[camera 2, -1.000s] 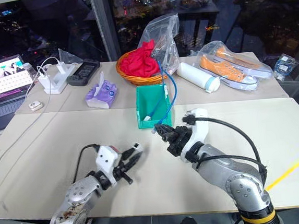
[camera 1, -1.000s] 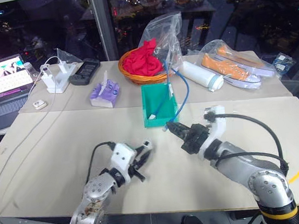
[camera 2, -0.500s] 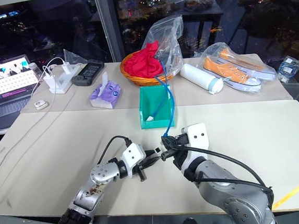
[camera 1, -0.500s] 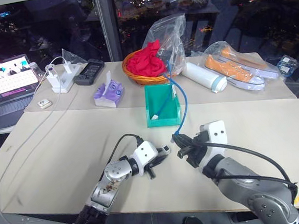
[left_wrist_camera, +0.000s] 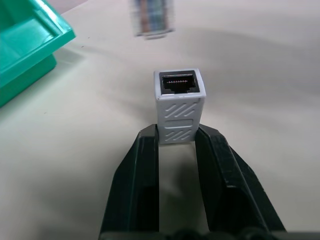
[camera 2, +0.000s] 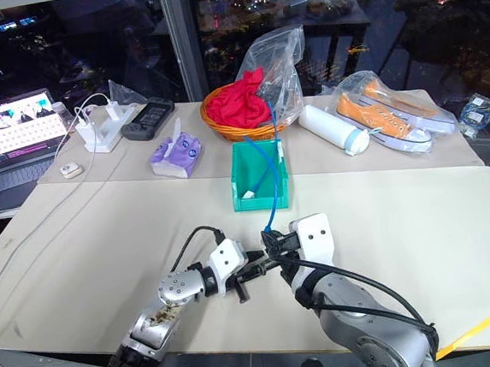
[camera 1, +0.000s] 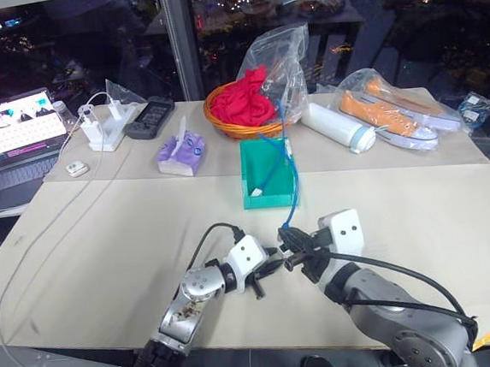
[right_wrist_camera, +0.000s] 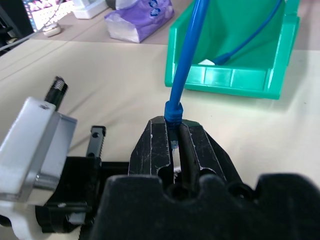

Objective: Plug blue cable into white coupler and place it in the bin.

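My left gripper (left_wrist_camera: 178,135) is shut on the white coupler (left_wrist_camera: 179,100), a small ribbed block whose open socket faces away from the wrist. Just beyond that socket hovers the blurred clear plug (left_wrist_camera: 152,20). My right gripper (right_wrist_camera: 175,127) is shut on the blue cable (right_wrist_camera: 186,65) right behind that plug. From there the cable arcs up and back into the teal bin (camera 1: 271,201), where its other end lies. Both grippers (camera 1: 277,256) meet tip to tip in front of the bin, low over the table.
Behind the bin stand an orange basket with red cloth (camera 1: 243,106), a plastic bag, a white bottle (camera 1: 336,128) and bagged orange shoes (camera 1: 393,110). Far left are a purple tissue pack (camera 1: 182,150), white chargers (camera 1: 103,131), a laptop (camera 1: 13,135) and a trailing white cord.
The left gripper has swung right with the coupler and the right gripper has come down with the cable's plug, so the two now nearly meet. The camera has shifted as well.
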Controlling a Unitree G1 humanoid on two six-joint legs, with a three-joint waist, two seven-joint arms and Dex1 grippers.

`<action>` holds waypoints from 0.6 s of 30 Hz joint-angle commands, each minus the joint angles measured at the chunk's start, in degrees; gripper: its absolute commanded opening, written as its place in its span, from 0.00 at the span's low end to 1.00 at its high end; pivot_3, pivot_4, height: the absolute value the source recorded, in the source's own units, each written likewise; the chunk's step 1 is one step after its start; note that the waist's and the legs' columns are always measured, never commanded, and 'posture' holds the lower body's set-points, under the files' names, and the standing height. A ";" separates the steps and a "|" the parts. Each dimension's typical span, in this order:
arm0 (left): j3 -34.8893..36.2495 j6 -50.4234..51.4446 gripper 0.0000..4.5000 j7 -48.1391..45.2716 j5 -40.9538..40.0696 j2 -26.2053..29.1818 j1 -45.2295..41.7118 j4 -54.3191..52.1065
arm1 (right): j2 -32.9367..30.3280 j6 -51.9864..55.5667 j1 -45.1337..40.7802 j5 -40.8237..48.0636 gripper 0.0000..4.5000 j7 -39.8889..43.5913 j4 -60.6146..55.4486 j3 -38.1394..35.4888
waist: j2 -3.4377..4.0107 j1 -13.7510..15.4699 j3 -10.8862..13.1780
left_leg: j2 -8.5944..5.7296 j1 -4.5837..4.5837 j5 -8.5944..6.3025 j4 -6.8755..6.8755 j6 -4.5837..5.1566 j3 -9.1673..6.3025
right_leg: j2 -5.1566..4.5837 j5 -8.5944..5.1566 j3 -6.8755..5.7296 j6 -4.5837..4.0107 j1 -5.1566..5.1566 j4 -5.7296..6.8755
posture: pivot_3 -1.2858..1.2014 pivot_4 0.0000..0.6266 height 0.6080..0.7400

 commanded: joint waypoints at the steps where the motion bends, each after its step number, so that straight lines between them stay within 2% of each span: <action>1: -2.56 0.66 0.13 -0.90 0.56 -0.41 1.78 1.02 | 0.37 -1.46 0.42 -1.99 0.00 2.65 -0.72 -1.18 | 0.00 0.00 -0.01 | 0.00 0.00 0.00 0.00 0.00 0.00 | 0.00 0.00 0.00 0.00 0.00 0.00 | 0.52 0.24 0.86; 18: -2.03 1.32 0.13 -0.41 0.79 -0.61 2.24 0.81 | 0.56 -0.18 3.26 -7.86 0.00 7.92 -1.27 -2.83 | -0.01 0.02 -0.07 | 0.00 0.03 0.00 0.00 0.00 0.00 | 0.00 -0.01 0.00 0.01 0.02 0.00 | 0.52 0.24 0.86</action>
